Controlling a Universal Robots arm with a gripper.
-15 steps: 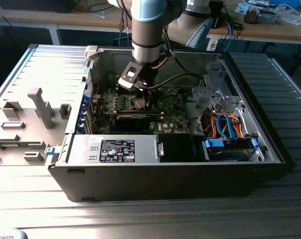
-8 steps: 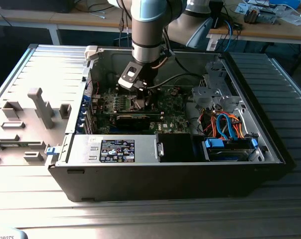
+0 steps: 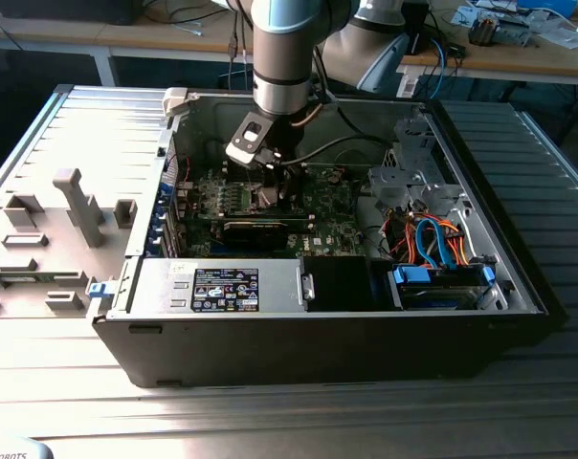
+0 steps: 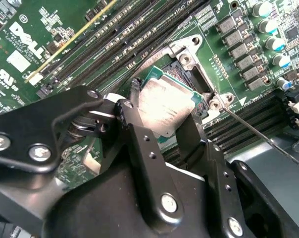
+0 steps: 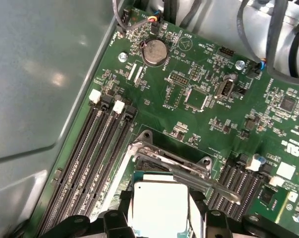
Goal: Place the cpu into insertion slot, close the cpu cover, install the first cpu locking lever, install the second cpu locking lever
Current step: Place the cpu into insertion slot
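My gripper point(image 4: 162, 111) is shut on the cpu point(image 4: 167, 101), a silver-faced square chip pinched by its edges between the two black fingers point(image 4: 194, 134). It is held slightly tilted, just over the insertion slot point(image 4: 183, 74), whose dark socket and silver rim show past the chip's edge. In the first wrist view the cpu point(image 5: 159, 198) sits between the fingers point(image 5: 214, 218), and the cpu cover point(image 5: 165, 157) stands open at the socket's far side. A thin locking lever point(image 4: 258, 134) sticks out sideways, unlatched. In the exterior view the gripper point(image 3: 275, 186) is low inside the computer case point(image 3: 126, 258).
Long black memory slots point(image 5: 90, 158) run beside the socket. Capacitors point(image 4: 268, 25) line another side. A coin battery point(image 5: 154, 52) and cables point(image 5: 268, 39) lie further off. In the exterior view a grey drive cage point(image 3: 409, 172) and blue-orange cables point(image 3: 437, 239) fill the case's right part.
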